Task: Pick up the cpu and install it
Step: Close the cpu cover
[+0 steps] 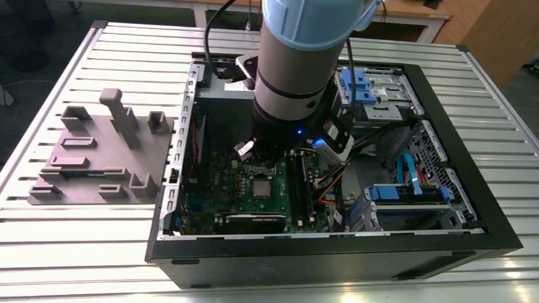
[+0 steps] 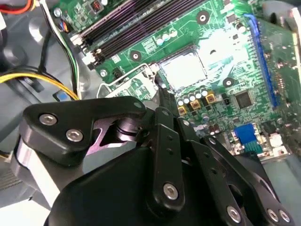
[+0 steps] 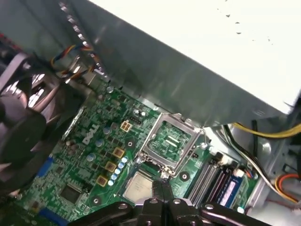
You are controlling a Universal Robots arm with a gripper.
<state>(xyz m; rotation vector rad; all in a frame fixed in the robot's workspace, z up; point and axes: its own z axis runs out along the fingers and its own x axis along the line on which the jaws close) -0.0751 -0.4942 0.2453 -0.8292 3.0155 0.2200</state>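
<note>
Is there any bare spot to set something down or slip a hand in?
Bare table slats border the grey fixture block at the exterior view's left of the computer case. Inside the case is crowded: arm, motherboard, cables.

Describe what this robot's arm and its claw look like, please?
The arm is a thick silver-grey tube with a pale blue cap, a black band and a black lower part bearing a small blue light. The gripper, in the second wrist view, is matt black: flat linked bars joined with round silver screws.
</note>
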